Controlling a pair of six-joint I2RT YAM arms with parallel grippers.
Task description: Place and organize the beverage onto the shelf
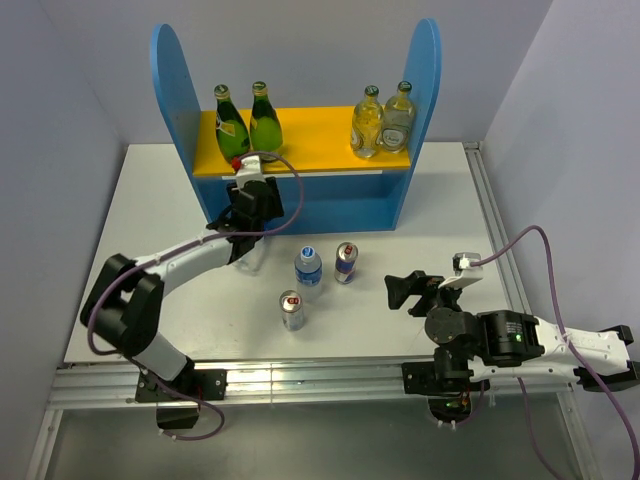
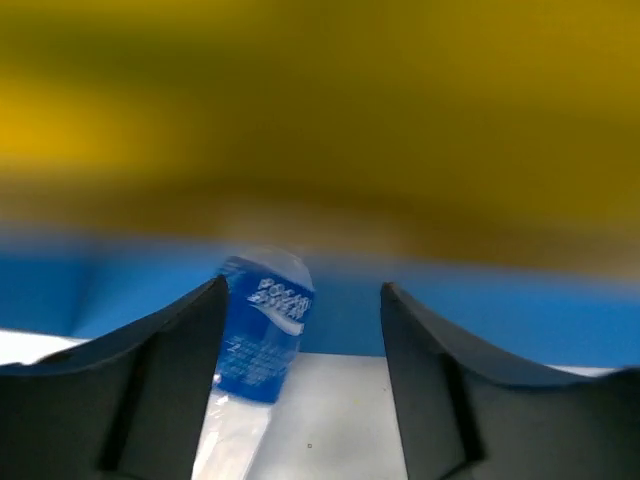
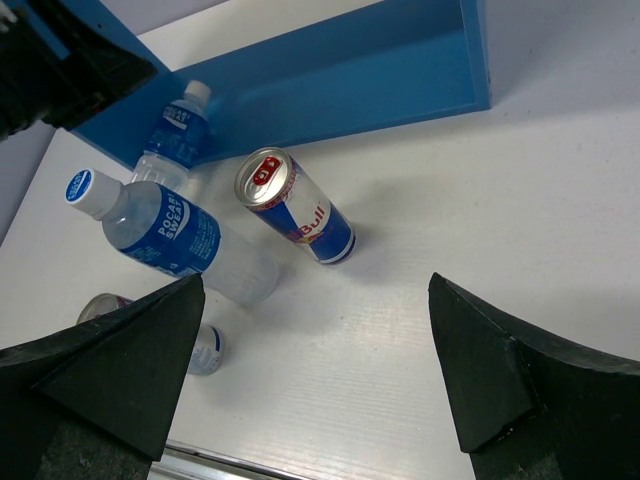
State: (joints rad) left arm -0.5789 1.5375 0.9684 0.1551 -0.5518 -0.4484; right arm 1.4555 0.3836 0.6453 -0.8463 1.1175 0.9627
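The shelf [image 1: 175,90] stands at the back, with two dark green bottles [image 1: 248,120] on its yellow upper board. On the table in front stand a blue-capped water bottle [image 1: 309,268] and two silver-blue cans [image 1: 345,262] [image 1: 291,310]. Another water bottle [image 3: 170,135] lies at the shelf's lower left front. In the left wrist view this bottle [image 2: 262,330] sits just inside my left finger, and the jaws are wide apart. My left gripper [image 1: 248,200] is open at the shelf front. My right gripper [image 3: 315,280] is open and empty, right of the cans.
Two pale yellowish glass bottles [image 1: 383,122] stand on the right of the upper board. A metal rail [image 1: 300,380] runs along the table's near edge. Grey walls close in on both sides.
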